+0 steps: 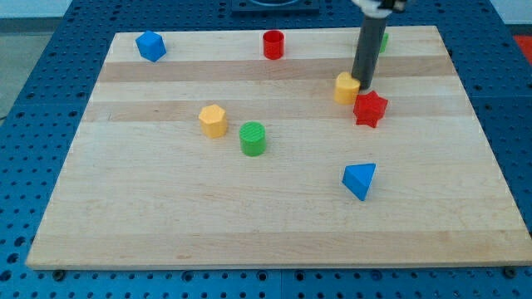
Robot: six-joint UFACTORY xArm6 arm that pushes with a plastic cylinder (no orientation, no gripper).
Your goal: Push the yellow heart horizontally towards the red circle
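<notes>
The yellow heart (345,87) lies right of the board's middle, in its upper half. My tip (362,85) touches the heart's right side. The red circle (273,44), a short red cylinder, stands near the view's top edge of the board, up and to the left of the heart. A red star (371,109) sits just below and right of my tip, close to the heart.
A blue block (150,46) lies at the top left. A yellow hexagon (214,120) and a green cylinder (253,138) stand left of centre. A blue triangle (359,180) lies lower right. A green block (382,41) peeks out behind the rod. The wooden board (125,216) rests on a blue pegboard.
</notes>
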